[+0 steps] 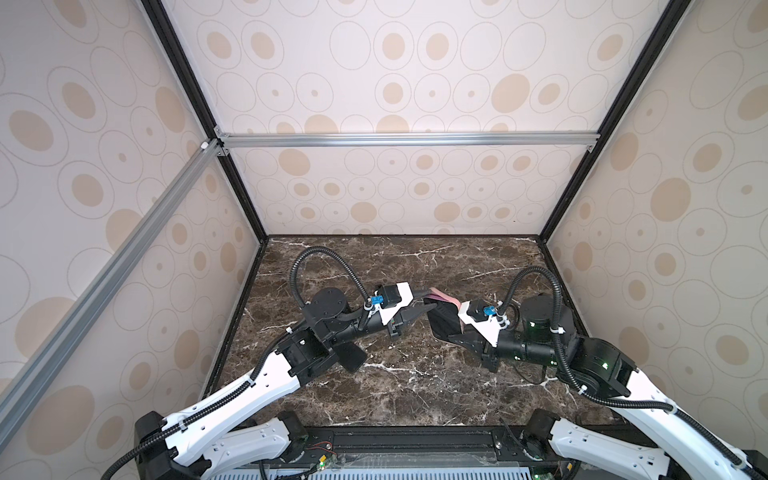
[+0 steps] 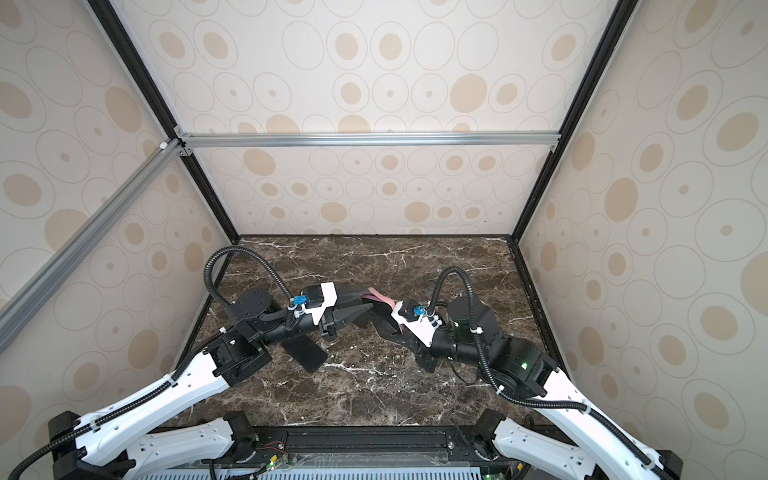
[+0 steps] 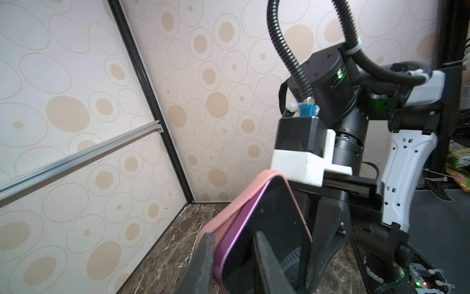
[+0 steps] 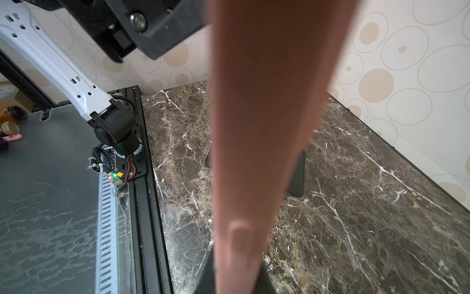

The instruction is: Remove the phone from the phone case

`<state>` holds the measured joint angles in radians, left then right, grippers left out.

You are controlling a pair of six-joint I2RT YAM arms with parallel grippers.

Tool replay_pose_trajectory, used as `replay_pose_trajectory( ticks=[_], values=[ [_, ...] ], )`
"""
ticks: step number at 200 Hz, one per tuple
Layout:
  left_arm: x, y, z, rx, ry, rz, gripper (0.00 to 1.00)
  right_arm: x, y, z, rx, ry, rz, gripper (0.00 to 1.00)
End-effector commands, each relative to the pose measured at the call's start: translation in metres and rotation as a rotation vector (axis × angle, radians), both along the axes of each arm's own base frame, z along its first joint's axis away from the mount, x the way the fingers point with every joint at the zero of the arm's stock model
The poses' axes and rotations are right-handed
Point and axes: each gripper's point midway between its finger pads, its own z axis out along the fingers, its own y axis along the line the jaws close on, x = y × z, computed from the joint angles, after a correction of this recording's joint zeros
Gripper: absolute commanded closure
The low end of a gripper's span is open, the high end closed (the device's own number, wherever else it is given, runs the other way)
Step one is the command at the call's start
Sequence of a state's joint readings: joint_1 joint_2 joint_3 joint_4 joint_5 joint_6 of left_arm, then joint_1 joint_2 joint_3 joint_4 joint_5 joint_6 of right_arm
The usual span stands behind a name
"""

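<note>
Left tool [image 3: 232,238] pinches the phone [image 3: 277,224] and its pink case [image 3: 236,201] together. Right tool [image 4: 236,277] grips the case's opposite end, above the table [image 1: 415,395].

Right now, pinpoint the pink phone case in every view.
In a top view: pink phone case slightly right of centre.
In a top view: the case at centre.
Left wrist: case lower middle, slanting.
Right wrist: blurred band down the middle.
Shared landmark: brown marble tabletop.

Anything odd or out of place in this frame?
Yes. A second dark, phone-like slab lies flat on the table under the left arm, while the pink phone case is held aloft between the arms, its lip off the purple side of the phone.
</note>
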<state>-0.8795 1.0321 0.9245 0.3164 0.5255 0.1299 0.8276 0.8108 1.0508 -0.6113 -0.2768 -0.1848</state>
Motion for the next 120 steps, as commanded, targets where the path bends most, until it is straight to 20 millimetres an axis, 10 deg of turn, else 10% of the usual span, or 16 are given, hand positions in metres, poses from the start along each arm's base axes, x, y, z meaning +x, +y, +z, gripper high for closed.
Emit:
replay_pose_trajectory(
  ticks=[1,120],
  values=[
    [-0.047,-0.025,-0.066,0.169,0.185,-0.294,0.73,-0.017,0.026,0.078,0.212,-0.243,0.185,1.0],
    [-0.076,-0.014,-0.043,0.017,0.262,-0.455,0.74,-0.022,0.021,0.108,0.301,-0.315,0.182,1.0]
  ],
)
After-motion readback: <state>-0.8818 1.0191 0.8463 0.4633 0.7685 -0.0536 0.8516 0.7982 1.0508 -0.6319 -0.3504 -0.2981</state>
